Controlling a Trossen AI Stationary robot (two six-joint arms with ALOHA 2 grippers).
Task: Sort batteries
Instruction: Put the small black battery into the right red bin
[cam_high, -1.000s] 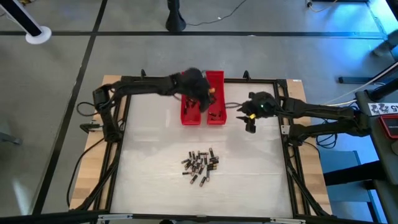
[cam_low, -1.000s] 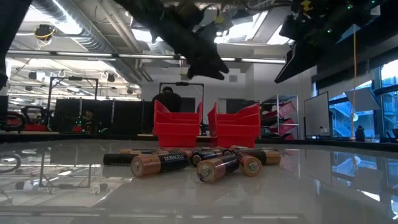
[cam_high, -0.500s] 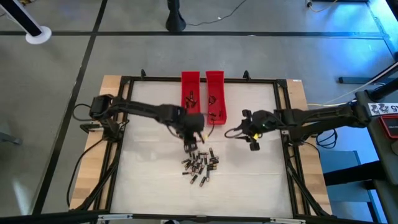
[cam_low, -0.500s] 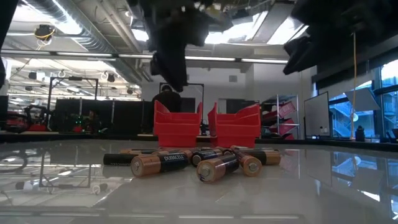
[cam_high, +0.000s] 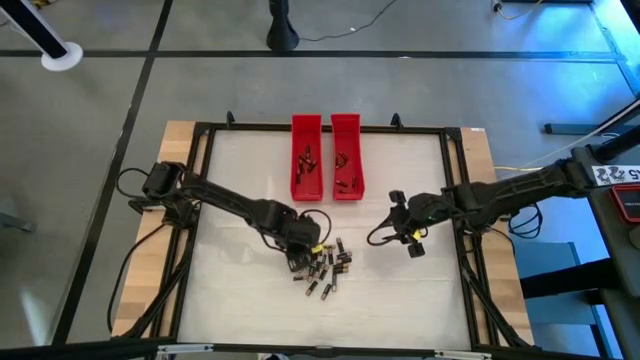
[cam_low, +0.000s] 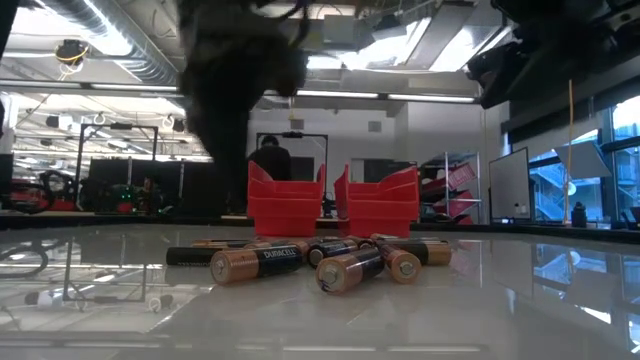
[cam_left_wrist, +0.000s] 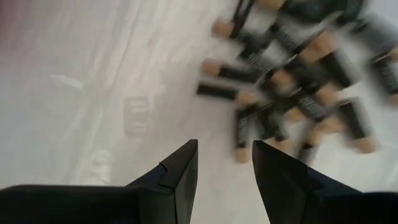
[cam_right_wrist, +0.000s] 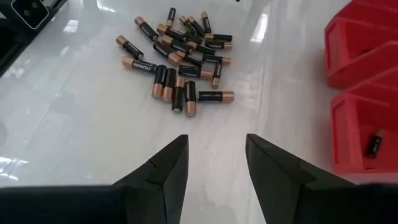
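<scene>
Bare table (cam_high: 240, 300) is lying open on every side of the battery pile (cam_high: 322, 267), except where the left gripper (cam_high: 300, 262) is crowding its left edge. The two red trays (cam_high: 326, 170) are blocking the far middle; the right gripper (cam_high: 412, 245) is probably standing clear.

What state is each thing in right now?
Batteries: most loose in a pile on the table, a few already in the trays.
Left tray: upright, holds a few batteries.
Right tray: upright, holds a few batteries.
Left end effector: open, empty, at the pile.
Right end effector: open, empty, beside the pile.
</scene>
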